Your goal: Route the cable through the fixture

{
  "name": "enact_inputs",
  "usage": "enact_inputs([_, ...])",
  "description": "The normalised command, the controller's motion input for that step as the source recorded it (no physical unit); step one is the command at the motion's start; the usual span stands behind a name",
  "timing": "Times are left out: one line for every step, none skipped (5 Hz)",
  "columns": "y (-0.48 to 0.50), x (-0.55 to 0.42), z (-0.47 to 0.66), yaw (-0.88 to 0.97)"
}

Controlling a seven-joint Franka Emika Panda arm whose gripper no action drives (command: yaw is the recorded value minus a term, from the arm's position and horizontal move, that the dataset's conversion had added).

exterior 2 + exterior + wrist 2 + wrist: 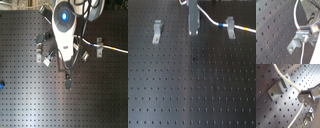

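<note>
The white cable (213, 21) runs from my gripper (193, 31) toward the first exterior view's right. It meets a grey clip fixture (230, 27) there, with a blue band just before the clip and a yellow band beyond it. A second grey fixture (157, 31) stands apart at the first exterior view's left, with no cable near it. In both wrist views the cable (283, 77) (295, 15) meets the fingertips, and the gripper (302, 92) (302, 30) looks shut on it. One fixture (277, 87) (293, 45) lies close under the cable. Most of the cable stays visible in the second exterior view.
Everything sits on a black perforated board (188, 90). In the second exterior view the gripper (67, 80) hangs below the white arm body (64, 30), the right fixture (98, 47) shows beside it, and a small blue object (1, 84) lies at the left edge. Another clip (309, 117) shows in the first wrist view.
</note>
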Motion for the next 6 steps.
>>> enact_inputs([-0.008, -0.092, 0.13, 0.0])
enact_inputs([-0.02, -0.174, 0.09, -0.06])
enact_inputs([-0.001, -0.209, 0.25, -0.08])
enact_inputs([0.123, -0.164, 0.31, -0.19])
enact_inputs([0.136, -0.067, 0.17, -0.35])
enact_inputs([0.175, -0.041, 0.15, -0.31])
